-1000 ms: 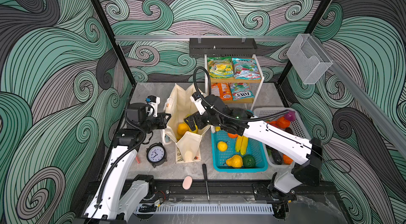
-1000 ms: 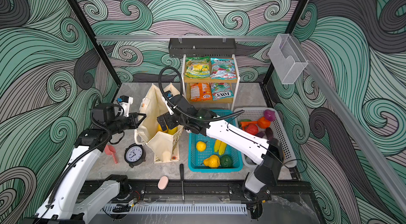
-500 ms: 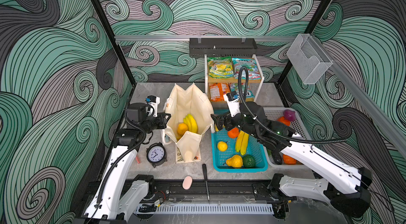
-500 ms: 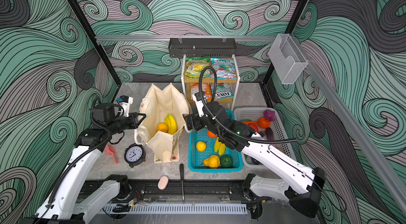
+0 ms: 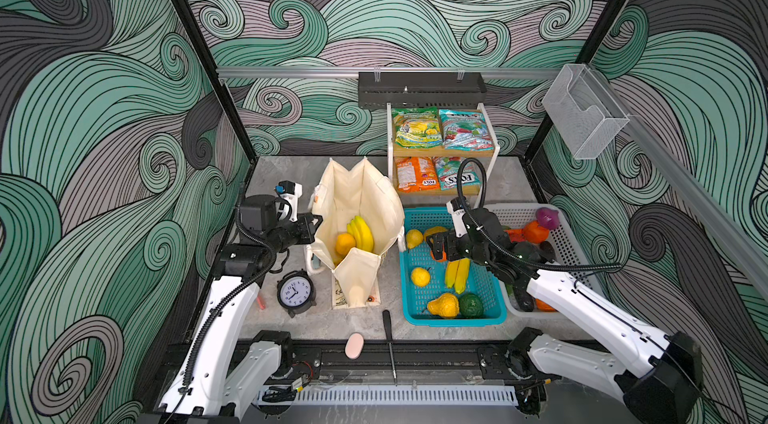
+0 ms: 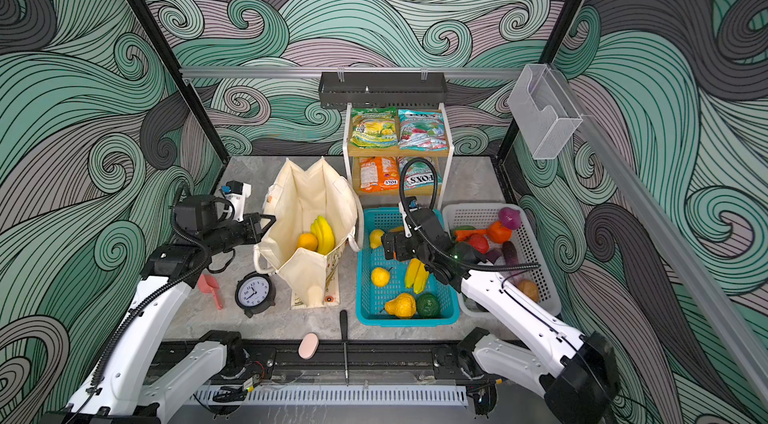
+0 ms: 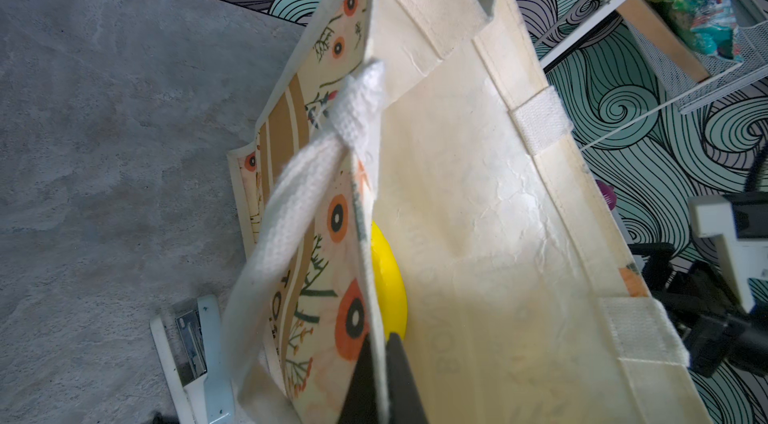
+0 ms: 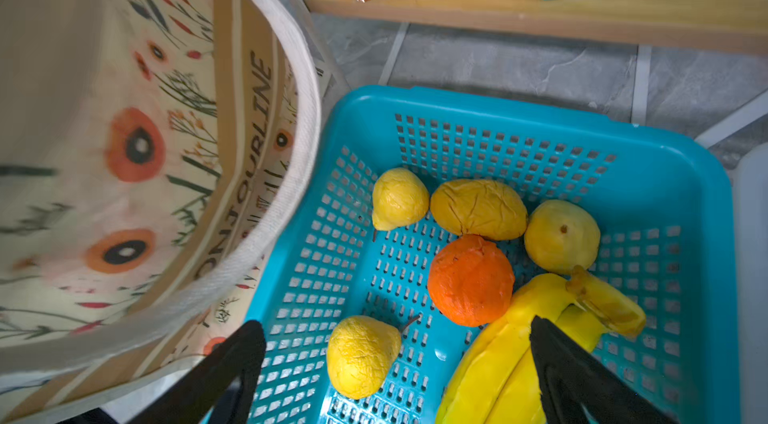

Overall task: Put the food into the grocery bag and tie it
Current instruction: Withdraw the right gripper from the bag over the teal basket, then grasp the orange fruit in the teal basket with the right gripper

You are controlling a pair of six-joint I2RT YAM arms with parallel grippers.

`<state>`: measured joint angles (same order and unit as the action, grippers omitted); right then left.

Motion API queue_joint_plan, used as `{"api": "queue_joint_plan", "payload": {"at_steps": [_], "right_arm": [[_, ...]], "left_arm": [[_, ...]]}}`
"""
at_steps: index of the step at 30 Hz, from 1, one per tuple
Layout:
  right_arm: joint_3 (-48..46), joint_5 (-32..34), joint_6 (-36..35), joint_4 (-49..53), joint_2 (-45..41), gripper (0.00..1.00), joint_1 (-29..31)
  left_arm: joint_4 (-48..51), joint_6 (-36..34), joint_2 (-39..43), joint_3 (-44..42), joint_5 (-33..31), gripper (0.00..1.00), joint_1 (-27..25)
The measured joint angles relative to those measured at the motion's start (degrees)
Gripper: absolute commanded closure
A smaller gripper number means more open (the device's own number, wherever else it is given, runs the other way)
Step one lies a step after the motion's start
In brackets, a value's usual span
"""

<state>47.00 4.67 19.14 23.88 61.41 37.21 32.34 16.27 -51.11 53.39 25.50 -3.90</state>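
Observation:
The cream grocery bag (image 5: 365, 197) (image 6: 307, 197) stands open left of centre, with a yellow banana (image 5: 362, 232) and an orange (image 5: 345, 243) inside. My left gripper (image 5: 313, 226) (image 7: 380, 345) is shut on the bag's left rim (image 7: 370, 234). My right gripper (image 5: 432, 242) (image 8: 395, 328) hangs open and empty over the teal basket (image 5: 415, 216) (image 8: 457, 105). Under it lie an orange (image 8: 469, 280), a banana bunch (image 8: 498, 355) and yellow pears (image 8: 361, 355). A purple onion (image 5: 547, 218) sits in the white basket (image 5: 569, 243). Green-yellow (image 5: 417, 128) and teal (image 5: 465, 129) snack packets lie on the shelf.
A black alarm clock (image 5: 295, 291) stands left of the bag's front. A pink pad (image 5: 354, 346) and a screwdriver (image 5: 388, 330) lie at the front edge. A pink scoop (image 6: 210, 289) lies near the left arm, and a stapler (image 7: 195, 351) lies beside the bag.
My right gripper has pulled back from the bag's mouth to the right, over the teal basket. The banana now lies in the bag. The left gripper has kept its hold.

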Motion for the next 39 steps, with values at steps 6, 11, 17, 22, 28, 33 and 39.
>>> {"api": "queue_joint_plan", "payload": {"at_steps": [6,11,17,22,28,33,39], "right_arm": [[-4.37,-0.22,0.11,-4.44,3.54,0.1,-0.35],[-4.59,1.25,-0.39,-7.23,9.22,0.14,-0.94],[-4.59,3.8,-0.92,-9.09,15.58,0.17,-1.09],[-4.59,5.97,-0.96,-10.27,18.91,0.18,-1.18],[-4.59,6.88,-0.96,-12.37,22.1,0.19,-1.18],[-4.59,6.4,-0.94,-14.05,24.44,0.22,-1.18],[-4.59,5.7,-0.92,-16.06,26.29,0.21,-1.18]], "left_arm": [[-0.02,0.0,0.0,0.0,0.0,1.0,0.0],[-0.02,0.0,0.0,0.0,0.0,1.0,0.0],[-0.02,0.0,0.0,0.0,0.02,1.0,0.0],[-0.04,0.0,0.0,0.0,0.04,1.0,0.0],[-0.04,0.0,0.0,0.0,0.07,1.0,0.0],[-0.04,0.0,0.0,0.0,0.07,1.0,0.0],[-0.04,0.0,0.0,0.0,0.11,1.0,0.0]]}}
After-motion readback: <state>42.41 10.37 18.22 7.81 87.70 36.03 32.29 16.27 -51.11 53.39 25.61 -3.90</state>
